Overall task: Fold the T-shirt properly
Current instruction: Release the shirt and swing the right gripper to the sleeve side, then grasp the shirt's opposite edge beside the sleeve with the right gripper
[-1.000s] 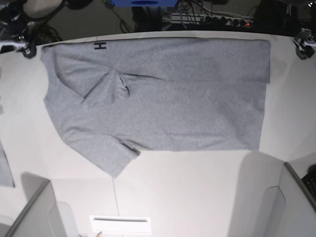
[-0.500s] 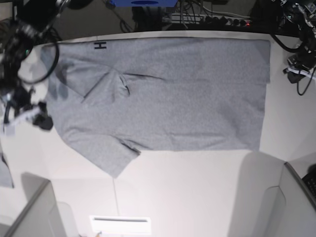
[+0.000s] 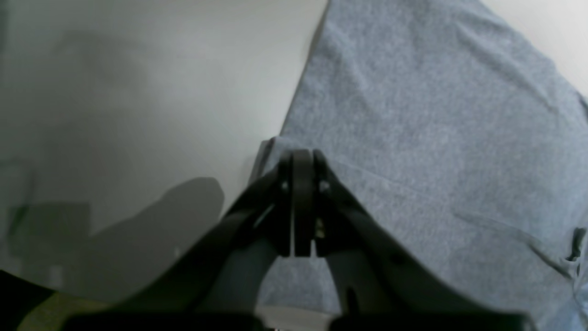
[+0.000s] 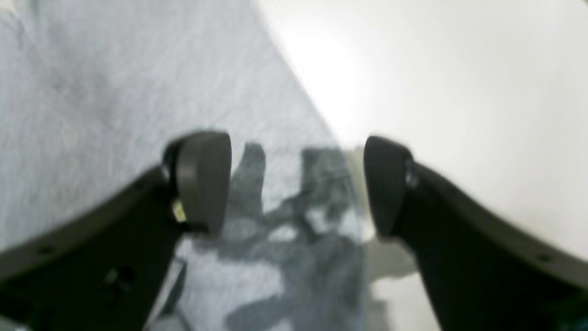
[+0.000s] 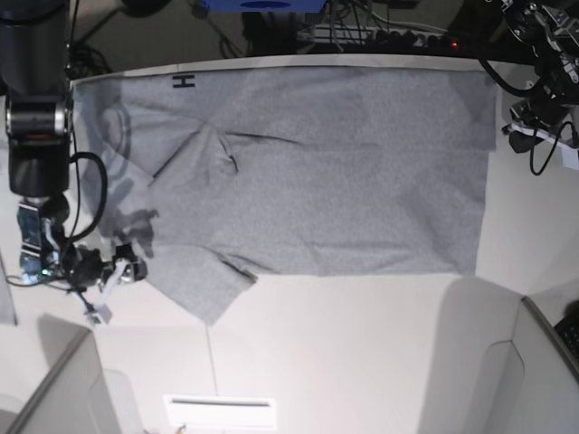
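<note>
A robotics lab bench is suggested — a plain white table (image 5: 362, 344) is flanked by grey partition panels (image 5: 534, 380), with two black robot arms (image 5: 36, 99) mounted at its sides. Behind the far edge, tangled cables and a power strip (image 5: 380, 36) are seen on a dark floor.
</note>
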Tool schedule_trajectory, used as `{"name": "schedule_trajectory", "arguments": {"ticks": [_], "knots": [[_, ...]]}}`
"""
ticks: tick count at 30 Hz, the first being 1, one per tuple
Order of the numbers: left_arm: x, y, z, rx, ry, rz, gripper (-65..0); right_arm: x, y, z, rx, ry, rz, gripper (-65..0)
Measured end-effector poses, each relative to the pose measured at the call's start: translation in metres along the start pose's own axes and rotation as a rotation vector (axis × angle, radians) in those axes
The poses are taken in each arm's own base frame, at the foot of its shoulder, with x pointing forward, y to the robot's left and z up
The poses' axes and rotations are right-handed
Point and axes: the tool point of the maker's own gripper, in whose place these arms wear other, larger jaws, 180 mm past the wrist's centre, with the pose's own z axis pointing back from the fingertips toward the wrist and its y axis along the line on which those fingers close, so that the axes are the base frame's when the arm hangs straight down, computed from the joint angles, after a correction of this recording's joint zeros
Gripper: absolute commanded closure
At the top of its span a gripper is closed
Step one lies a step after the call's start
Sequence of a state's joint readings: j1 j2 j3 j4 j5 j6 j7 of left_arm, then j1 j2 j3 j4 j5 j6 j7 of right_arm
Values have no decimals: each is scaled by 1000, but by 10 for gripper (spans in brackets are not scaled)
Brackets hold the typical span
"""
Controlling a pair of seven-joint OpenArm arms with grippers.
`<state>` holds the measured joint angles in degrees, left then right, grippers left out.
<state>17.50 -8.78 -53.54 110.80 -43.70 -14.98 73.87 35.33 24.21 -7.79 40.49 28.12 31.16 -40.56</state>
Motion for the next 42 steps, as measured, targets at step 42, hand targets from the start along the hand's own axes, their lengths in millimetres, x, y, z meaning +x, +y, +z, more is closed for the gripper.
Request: {"name": "schedule_trajectory", "arguments": {"ticks": [42], "knots": [[-2, 1, 0, 3, 7, 1, 0, 4, -18, -17, -31, -86, -63, -431]]}}
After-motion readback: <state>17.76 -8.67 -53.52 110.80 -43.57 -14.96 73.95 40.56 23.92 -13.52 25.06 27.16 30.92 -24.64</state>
